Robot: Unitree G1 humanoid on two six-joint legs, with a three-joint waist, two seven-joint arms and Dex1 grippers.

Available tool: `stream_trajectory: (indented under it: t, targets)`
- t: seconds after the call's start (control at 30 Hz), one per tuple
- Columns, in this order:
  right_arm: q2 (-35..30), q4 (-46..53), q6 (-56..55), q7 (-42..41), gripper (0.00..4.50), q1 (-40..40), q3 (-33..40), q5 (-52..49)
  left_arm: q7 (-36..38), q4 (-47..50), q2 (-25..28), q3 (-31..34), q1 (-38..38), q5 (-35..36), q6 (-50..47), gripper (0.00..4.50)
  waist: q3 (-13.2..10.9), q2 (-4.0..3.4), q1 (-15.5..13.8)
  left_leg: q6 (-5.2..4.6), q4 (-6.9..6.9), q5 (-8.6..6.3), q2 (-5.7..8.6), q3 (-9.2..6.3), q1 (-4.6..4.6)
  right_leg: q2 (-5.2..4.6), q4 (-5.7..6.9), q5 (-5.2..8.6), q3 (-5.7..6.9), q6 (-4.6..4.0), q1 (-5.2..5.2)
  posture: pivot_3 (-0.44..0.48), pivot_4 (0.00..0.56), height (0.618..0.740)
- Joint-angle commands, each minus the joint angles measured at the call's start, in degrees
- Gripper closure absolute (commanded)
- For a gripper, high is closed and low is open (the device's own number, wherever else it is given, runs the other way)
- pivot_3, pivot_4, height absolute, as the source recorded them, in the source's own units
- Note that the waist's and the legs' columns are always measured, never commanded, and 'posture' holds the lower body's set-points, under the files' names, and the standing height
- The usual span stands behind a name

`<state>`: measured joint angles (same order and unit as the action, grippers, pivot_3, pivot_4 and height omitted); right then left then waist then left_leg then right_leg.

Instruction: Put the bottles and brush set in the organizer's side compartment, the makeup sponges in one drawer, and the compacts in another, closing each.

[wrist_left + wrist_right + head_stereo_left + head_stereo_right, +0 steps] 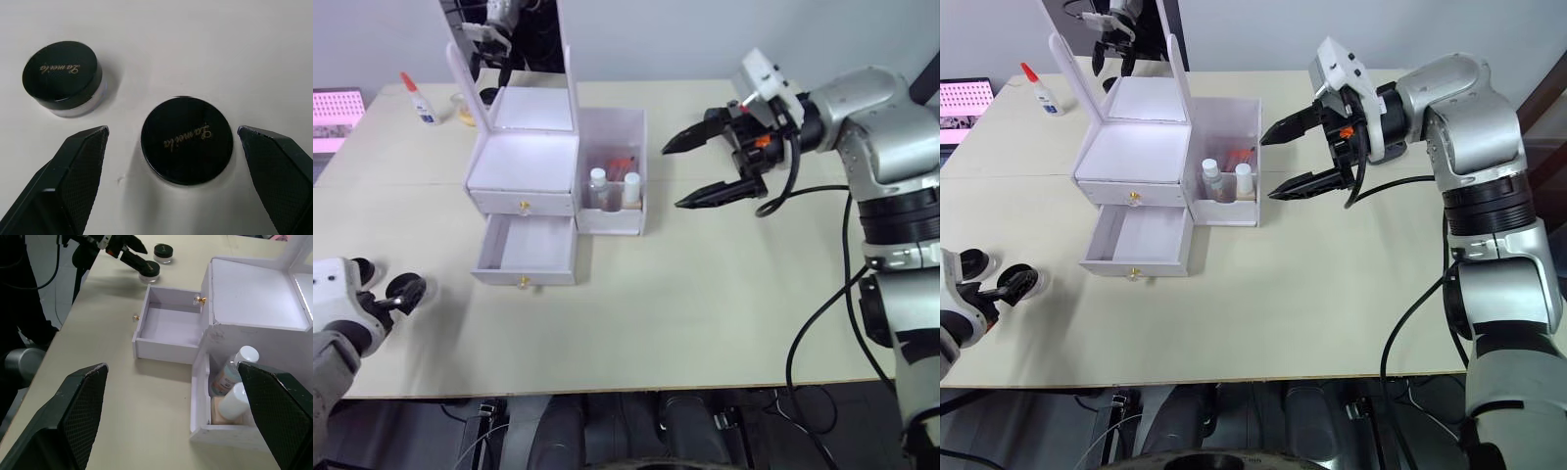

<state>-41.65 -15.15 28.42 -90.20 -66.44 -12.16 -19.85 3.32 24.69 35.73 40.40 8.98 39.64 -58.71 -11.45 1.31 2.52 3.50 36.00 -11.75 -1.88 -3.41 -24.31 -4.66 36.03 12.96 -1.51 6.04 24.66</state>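
1. The left gripper (171, 142) stands wide open low over the table, its two black fingers (78, 166) either side of a small round black compact (187, 139), not touching it and holding nothing.
2. A second round black compact with a pale rim (62, 76) lies just beside, at about 10 o'clock from the first in the wrist view. Both lids carry gold script that seems to read "Lamerla"; I cannot be sure of the letters.
3. The right gripper (705, 168) hangs wide open and empty at 3 o'clock from the white plastic organizer (524, 162), near its tall translucent side compartment (612, 211).
4. That compartment holds two white-capped bottles (598, 186) and something reddish behind them.
5. The lower gold-knobbed drawer (527, 253) is pulled out and empty; the upper drawer (522, 202) is shut.
6. A white glue bottle with red tip (417, 98) stands at 10 o'clock from the organizer, well apart, on the beige table (705, 313).
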Motion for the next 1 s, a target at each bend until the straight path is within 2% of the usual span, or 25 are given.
stream_trajectory:
  t: [0.03,0.27,0.37,0.43,0.47,0.73,0.9,1.0]
  targets:
    - [-0.5,0.0,-2.0,0.7,0.00,-0.8,1.7,0.8,0.6,0.0,1.0,-0.5,-1.1,-1.3,-0.3,0.06,0.0,0.00,0.0,0.00,0.00,0.00,0.00,0.00,0.00,0.00,0.00,0.00,0.00,0.00,0.00,0.000,0.150,0.740]
    - [1.4,1.1,-0.4,2.2,0.00,-0.4,2.7,-1.0,1.5,-3.5,1.0,-1.9,-4.3,-3.4,-0.4,0.06,0.0,0.00,0.1,0.00,-0.01,0.00,0.00,-0.01,0.01,0.00,0.01,0.00,0.00,0.00,0.00,0.000,0.150,0.740]
    - [1.5,2.8,0.4,3.2,0.00,0.5,3.1,-1.3,1.5,-4.7,0.1,-2.3,-5.2,-4.2,-0.5,0.85,0.0,0.00,0.0,0.00,-0.01,0.00,0.00,-0.01,0.01,0.00,0.02,0.00,0.00,0.01,0.00,0.000,0.150,0.740]
    - [1.3,3.8,0.6,3.7,0.00,1.1,3.1,-1.1,1.7,-5.1,-0.5,-2.5,-5.6,-4.1,-0.7,1.75,0.0,0.00,0.0,0.00,-0.01,0.00,0.00,-0.01,0.00,0.00,0.01,-0.01,0.00,0.02,0.00,0.000,0.150,0.740]
    - [1.1,4.3,0.9,3.9,0.00,1.2,3.2,-1.2,1.4,-5.1,-0.9,-2.5,-5.8,-4.3,-0.7,1.86,0.0,0.00,0.0,0.00,-0.01,0.00,0.00,0.00,0.00,0.00,0.01,-0.01,0.00,0.02,0.00,0.000,0.150,0.740]
    - [1.1,7.4,3.8,6.1,0.00,1.7,3.9,-2.1,0.3,-5.1,-1.5,0.2,-7.4,-5.8,0.1,1.86,0.0,-0.01,-0.1,0.00,0.00,0.01,0.00,-0.02,0.09,0.00,0.07,-0.01,0.00,0.01,-0.04,0.000,0.150,0.740]
    - [1.2,7.4,4.4,7.0,0.00,1.3,3.8,-2.1,2.2,-1.5,2.8,-0.9,-13.4,-5.5,1.3,1.86,0.0,0.03,-0.3,0.00,0.01,0.01,0.00,-0.03,0.06,0.01,0.06,0.00,0.01,0.01,-0.04,0.000,0.150,0.740]
    - [1.5,7.2,4.6,7.5,0.00,1.0,3.8,-2.1,4.3,2.2,7.4,-6.7,-17.3,-6.0,-0.6,1.86,0.0,0.04,-0.4,0.01,0.05,0.01,0.01,-0.04,0.02,0.00,0.03,0.00,0.01,0.02,-0.06,0.000,0.150,0.740]
